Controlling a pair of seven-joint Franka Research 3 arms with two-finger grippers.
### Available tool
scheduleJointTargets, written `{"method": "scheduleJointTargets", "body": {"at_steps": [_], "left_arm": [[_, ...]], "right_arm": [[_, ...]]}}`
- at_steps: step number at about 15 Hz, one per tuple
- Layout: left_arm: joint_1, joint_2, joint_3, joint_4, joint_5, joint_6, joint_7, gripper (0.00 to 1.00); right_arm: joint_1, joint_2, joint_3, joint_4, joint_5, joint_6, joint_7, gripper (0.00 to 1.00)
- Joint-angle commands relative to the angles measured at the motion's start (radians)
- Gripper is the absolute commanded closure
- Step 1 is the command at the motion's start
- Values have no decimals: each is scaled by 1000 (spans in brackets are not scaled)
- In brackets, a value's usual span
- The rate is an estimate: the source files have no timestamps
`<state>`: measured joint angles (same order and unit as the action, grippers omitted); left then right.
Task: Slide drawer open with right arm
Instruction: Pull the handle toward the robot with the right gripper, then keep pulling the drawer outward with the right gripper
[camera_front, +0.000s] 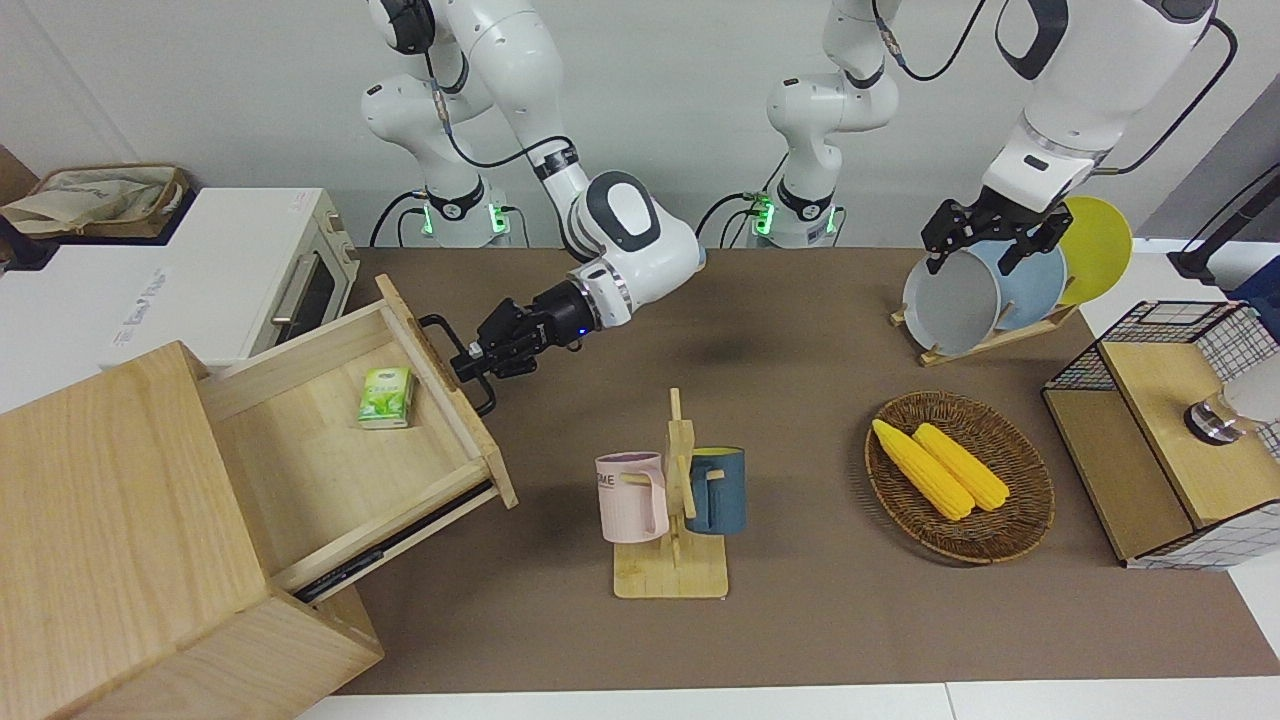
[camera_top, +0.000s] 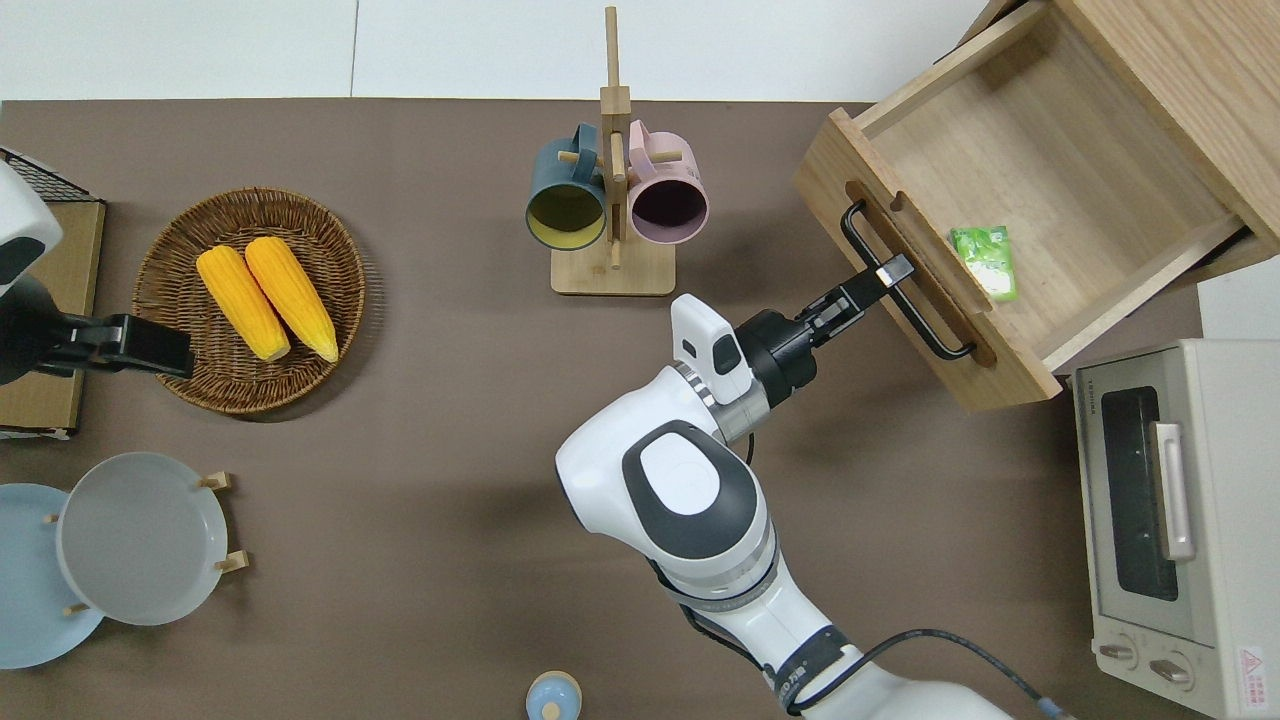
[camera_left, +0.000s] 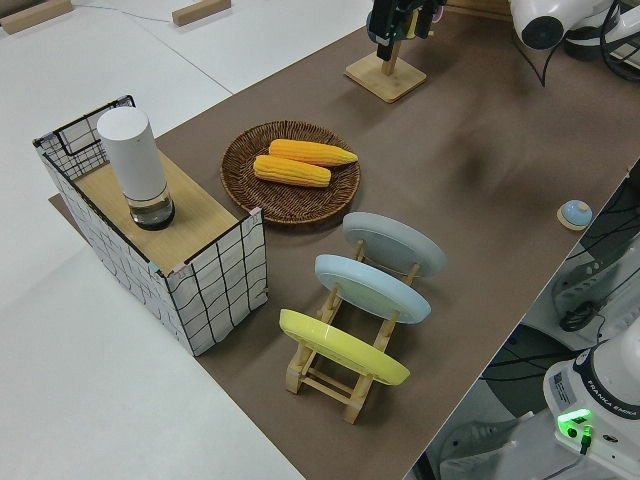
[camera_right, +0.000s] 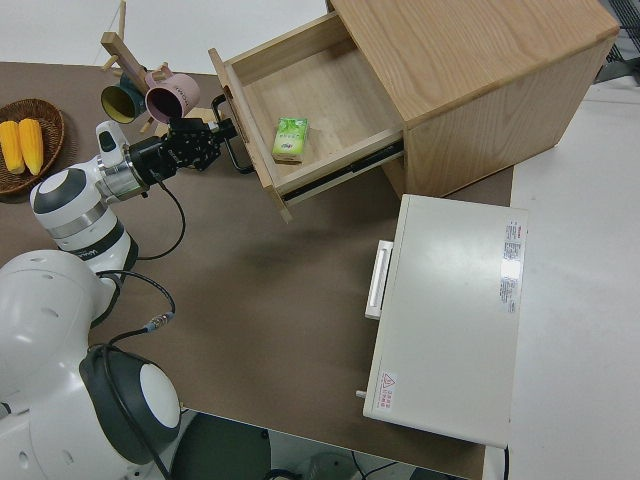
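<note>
Drawer (camera_top: 1040, 190), upper right of the overhead frame, stands pulled well out of the cabinet (camera_front: 110, 530), a green packet (camera_top: 985, 262) lying inside. Right gripper (camera_top: 893, 270) has its fingers clenched on the black bar handle (camera_top: 900, 285) near mid-length. Bare brown counter (camera_top: 450, 480) lies open between the drawer front and the mug rack (camera_top: 613, 200). Left arm parked.
</note>
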<state>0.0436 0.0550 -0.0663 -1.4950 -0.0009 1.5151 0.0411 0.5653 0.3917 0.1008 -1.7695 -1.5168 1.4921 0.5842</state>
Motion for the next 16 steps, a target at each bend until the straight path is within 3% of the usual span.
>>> {"method": "scheduleJointTargets", "body": {"at_steps": [1, 16], "left_arm": [[-7, -4, 0, 10, 18, -18, -10, 7], [-7, -4, 0, 10, 18, -18, -10, 7]], "right_arm": [[27, -1, 5, 35, 7, -67, -57, 1000], [81, 29, 7, 51, 32, -121, -70, 1000]]}}
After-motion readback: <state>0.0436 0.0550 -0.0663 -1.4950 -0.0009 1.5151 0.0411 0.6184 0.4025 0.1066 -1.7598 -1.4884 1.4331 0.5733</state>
